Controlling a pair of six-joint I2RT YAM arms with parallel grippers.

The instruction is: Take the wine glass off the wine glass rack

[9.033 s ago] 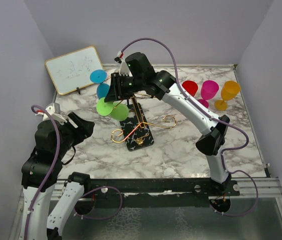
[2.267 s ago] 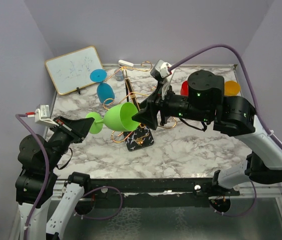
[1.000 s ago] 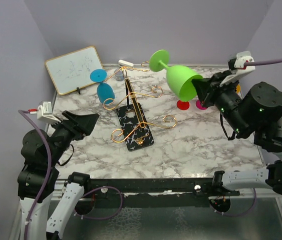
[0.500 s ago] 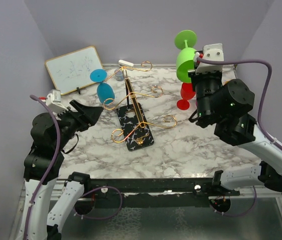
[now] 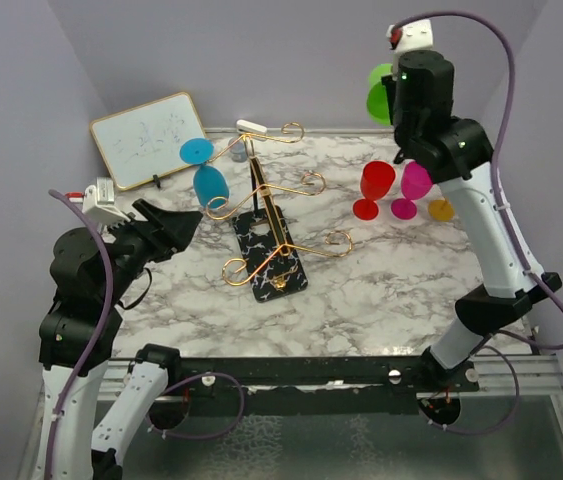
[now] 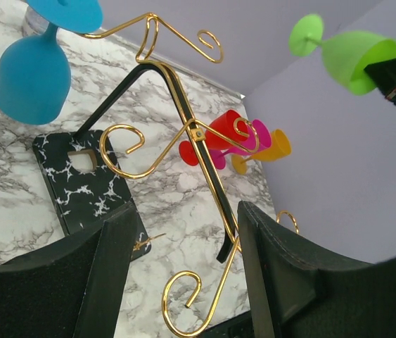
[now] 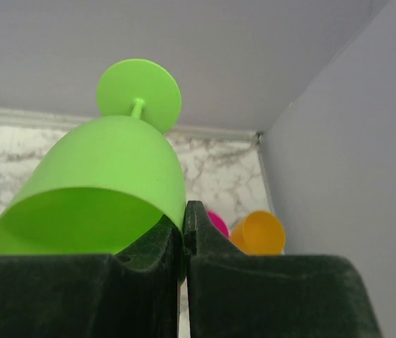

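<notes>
Right gripper [image 7: 184, 229] pinched the thin rim of the smooth green wine glass [image 7: 113, 162], high over the marbled table's [image 5: 361, 290] back-right corner, clear of the scroll-armed gold-wire wine glass rack [image 5: 266, 215]. Left gripper [image 5: 173, 228] gaped, empty.

1. The wine glass rack [image 5: 257, 240] is a gold wire stand. Its curled, scroll-ended arms branch off a dark central post, which rises from a black rectangular base with white speckles. It stands on that base.
2. The green wine glass [image 5: 379, 92] is plastic-looking with a round flat foot. It is off the rack, high in the air and well apart from it, to the rack's far right. It is tilted, and the right gripper [image 7: 185, 211] pinches its rim, with the foot pointing away from the fingers.
3. A blue wine glass [image 5: 209, 185] hangs upside down from the rack's far-left arm, foot up and bowl down.
</notes>
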